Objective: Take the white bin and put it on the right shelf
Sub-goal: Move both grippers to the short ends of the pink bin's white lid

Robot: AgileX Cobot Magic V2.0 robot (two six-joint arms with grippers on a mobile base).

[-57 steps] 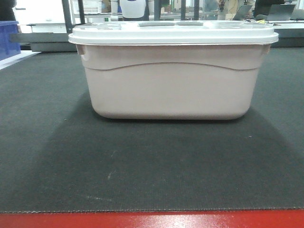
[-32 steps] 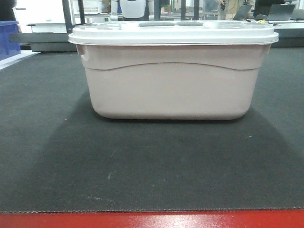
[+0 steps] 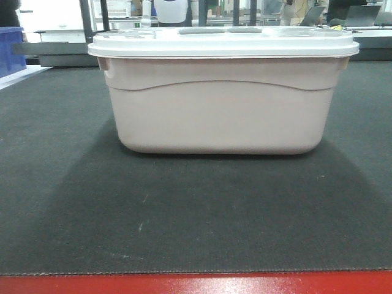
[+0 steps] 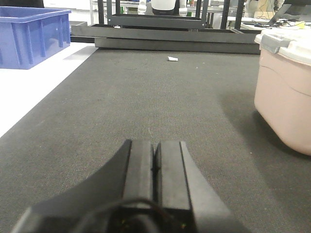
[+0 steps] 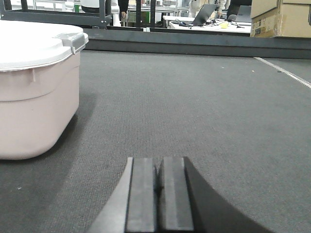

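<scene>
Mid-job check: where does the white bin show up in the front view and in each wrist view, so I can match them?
Front view: the white bin fills the centre, long side toward the camera, lid on.
Left wrist view: the white bin is at the right edge, partly cut off.
Right wrist view: the white bin is at the left edge, partly cut off.
Shared landmark: the dark mat under it, seen in all three.

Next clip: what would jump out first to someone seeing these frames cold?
The white bin with its flat lid fills the middle of the front view, standing on the dark mat. In the wrist views, the left gripper and right gripper sit low over the mat, jaws closed and empty, with the bin between them. A blue crate stands at the far left of the left wrist view.
</scene>
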